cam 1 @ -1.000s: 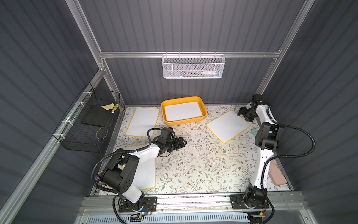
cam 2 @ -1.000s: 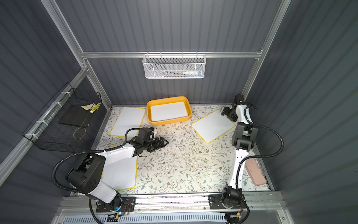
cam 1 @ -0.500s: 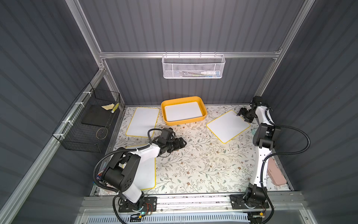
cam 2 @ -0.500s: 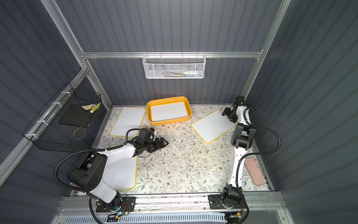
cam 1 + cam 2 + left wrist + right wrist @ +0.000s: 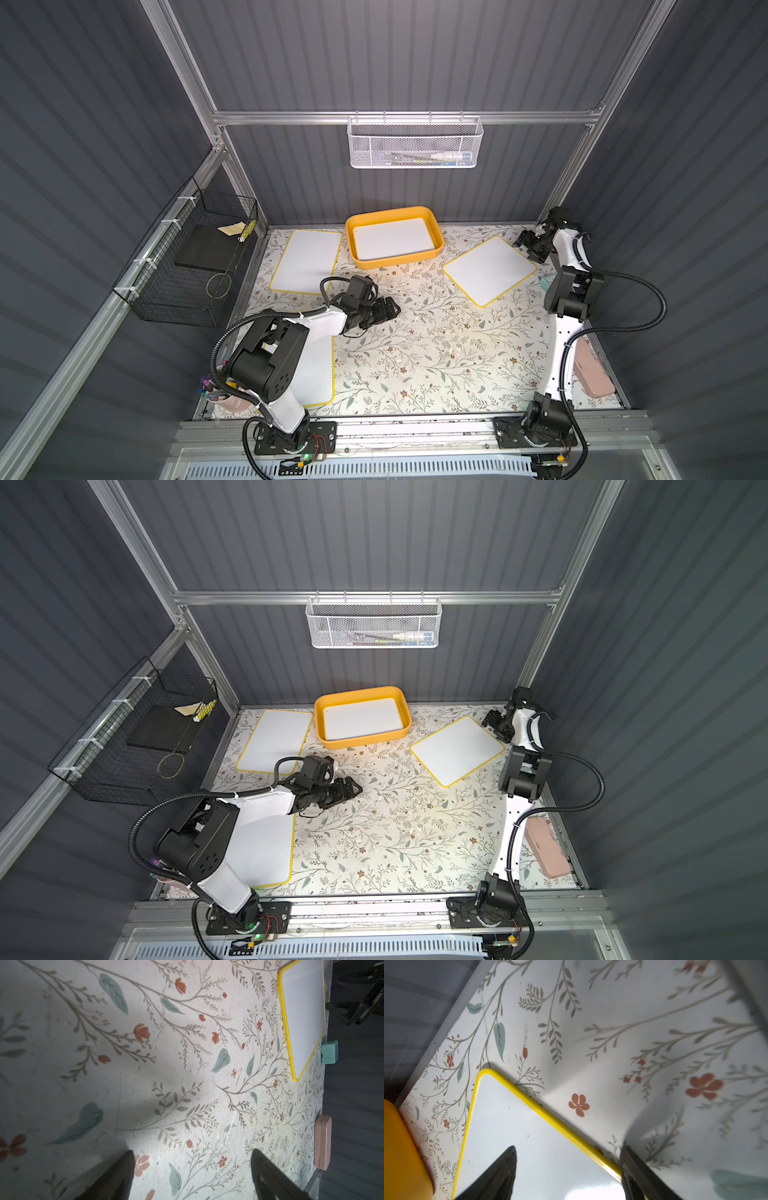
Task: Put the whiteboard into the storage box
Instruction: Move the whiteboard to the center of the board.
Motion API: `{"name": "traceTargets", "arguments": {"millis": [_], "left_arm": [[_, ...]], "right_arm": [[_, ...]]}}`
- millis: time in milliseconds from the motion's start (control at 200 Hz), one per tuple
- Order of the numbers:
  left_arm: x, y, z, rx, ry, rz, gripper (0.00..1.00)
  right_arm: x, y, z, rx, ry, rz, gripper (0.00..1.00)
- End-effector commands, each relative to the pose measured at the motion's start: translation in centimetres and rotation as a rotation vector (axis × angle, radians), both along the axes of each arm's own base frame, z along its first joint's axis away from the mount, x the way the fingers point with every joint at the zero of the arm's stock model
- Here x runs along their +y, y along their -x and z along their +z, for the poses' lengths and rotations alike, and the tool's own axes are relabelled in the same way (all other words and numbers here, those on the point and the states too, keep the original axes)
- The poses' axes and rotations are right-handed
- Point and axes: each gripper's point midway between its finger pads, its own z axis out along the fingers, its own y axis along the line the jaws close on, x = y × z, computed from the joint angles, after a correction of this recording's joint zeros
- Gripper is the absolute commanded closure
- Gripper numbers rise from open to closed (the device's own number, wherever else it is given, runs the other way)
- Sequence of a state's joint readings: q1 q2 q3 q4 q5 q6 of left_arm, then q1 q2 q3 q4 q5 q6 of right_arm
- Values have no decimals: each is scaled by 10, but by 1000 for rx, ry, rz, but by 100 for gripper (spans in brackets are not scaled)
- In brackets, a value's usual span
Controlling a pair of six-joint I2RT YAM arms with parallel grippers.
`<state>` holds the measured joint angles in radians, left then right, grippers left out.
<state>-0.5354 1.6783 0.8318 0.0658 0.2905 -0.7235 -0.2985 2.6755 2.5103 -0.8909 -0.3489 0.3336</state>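
Right gripper (image 5: 569,1145), spread, straddles glossy yellow-rimmed whiteboard (image 5: 508,1122) edge.

I see my white-and-black left arm (image 5: 320,322) stretched low and forward, its black left claw (image 5: 391,309) gaping; the right arm (image 5: 561,345) reaches far back, right claw (image 5: 527,246) gaping too.

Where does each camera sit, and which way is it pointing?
Top views: high above the front rail, looking down and back at the floral table; left arm and right arm show, shallow yellow-orange plastic storage box at the back.
Left wrist: on the left arm, looking across the table; open left gripper tips show, flat yellow-edged whiteboard beyond.
Right wrist: on the right arm, close above that whiteboard's corner; open right gripper tips straddle its edge.
Shared: both wrist views show that whiteboard.
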Motion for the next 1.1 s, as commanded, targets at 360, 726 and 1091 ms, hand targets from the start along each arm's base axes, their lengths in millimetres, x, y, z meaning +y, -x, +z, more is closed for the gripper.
{"name": "traceTargets", "arguments": {"millis": [360,726,1091], "left_arm": [[-3,1,4,-22,7,-32,13],[-10,-29,5,-60,-52,-33,13],[-9,-41,-7,-54,-89,-14,13]], "right_arm": [[71,44,-9,142,-119,155,21],[158,121,-12,238,-65,327,21],[234,204,-1,238,-202,476,21]]}}
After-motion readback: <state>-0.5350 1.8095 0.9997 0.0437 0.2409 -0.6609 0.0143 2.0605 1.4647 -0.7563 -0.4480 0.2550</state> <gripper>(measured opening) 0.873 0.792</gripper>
